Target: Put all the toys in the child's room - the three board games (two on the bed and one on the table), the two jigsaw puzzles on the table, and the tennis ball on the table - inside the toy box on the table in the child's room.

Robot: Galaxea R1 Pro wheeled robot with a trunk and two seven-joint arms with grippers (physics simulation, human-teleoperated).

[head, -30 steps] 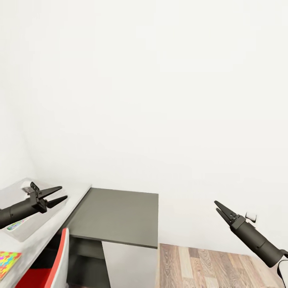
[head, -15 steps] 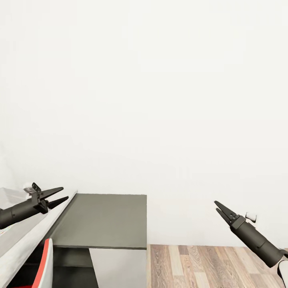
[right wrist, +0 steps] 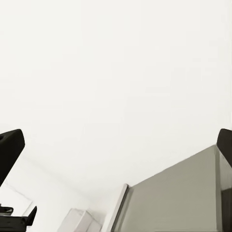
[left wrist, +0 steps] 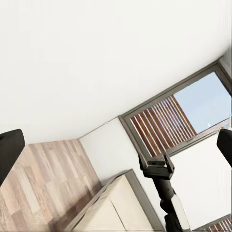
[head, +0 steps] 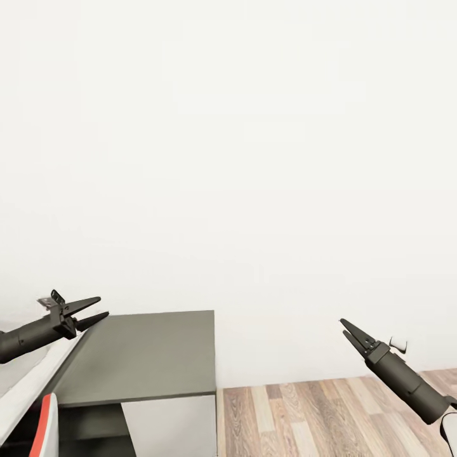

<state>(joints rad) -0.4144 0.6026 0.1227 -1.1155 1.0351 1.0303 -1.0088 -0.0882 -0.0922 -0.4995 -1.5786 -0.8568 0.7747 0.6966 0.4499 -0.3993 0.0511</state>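
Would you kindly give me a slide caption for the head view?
Both tools, left and right, open and empty before a white wall, above a dark-grey cabinet and wood floor.

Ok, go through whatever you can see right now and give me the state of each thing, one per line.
Left tool: open, holding nothing, raised beside the dark-grey cabinet.
Right tool: open, holding nothing, raised in front of the white wall.
Dark-grey cabinet: top bare, standing against the wall.
Table: a strip of its pale edge shows.
Window: slatted blind partly across it.
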